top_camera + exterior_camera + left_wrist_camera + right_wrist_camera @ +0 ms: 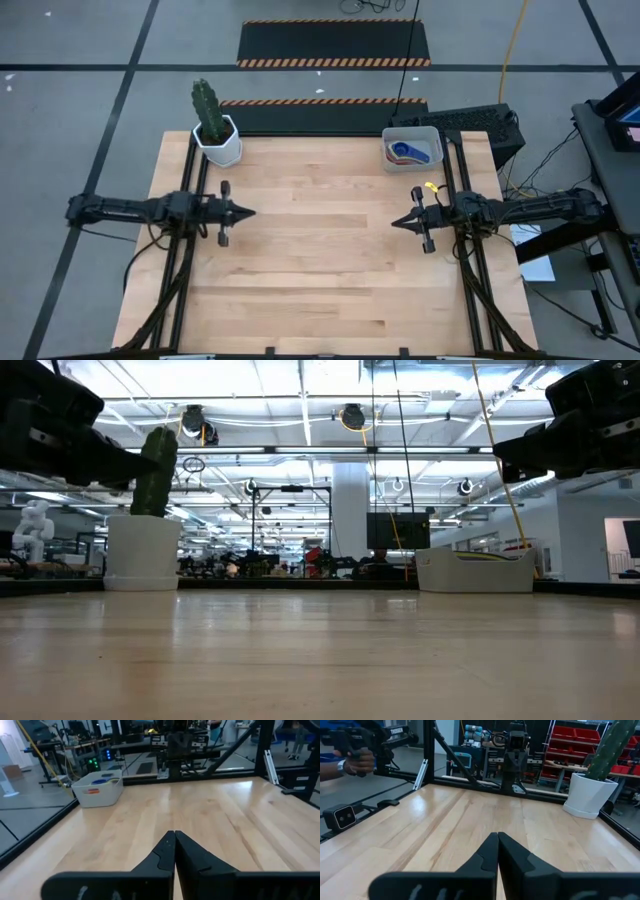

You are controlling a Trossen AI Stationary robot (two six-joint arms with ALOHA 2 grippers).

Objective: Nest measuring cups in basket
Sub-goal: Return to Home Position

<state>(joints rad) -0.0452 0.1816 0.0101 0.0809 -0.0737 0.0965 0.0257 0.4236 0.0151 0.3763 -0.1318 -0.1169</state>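
Basket (413, 130): upper right of your high view, measuring cups (408, 151) inside.
Left pincer (248, 211): clenched, centre left.
Right pincer (395, 222): clenched, centre right.

both end effectors, left (248, 211) and right (394, 222), closed, facing inward.

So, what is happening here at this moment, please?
Nothing is being handled now. The left gripper and the right gripper are both shut and empty, and they hover over the table from opposite sides, tips facing each other. The cups sit in the basket at a corner by the right arm. A cactus pot stands at the corner by the left arm.
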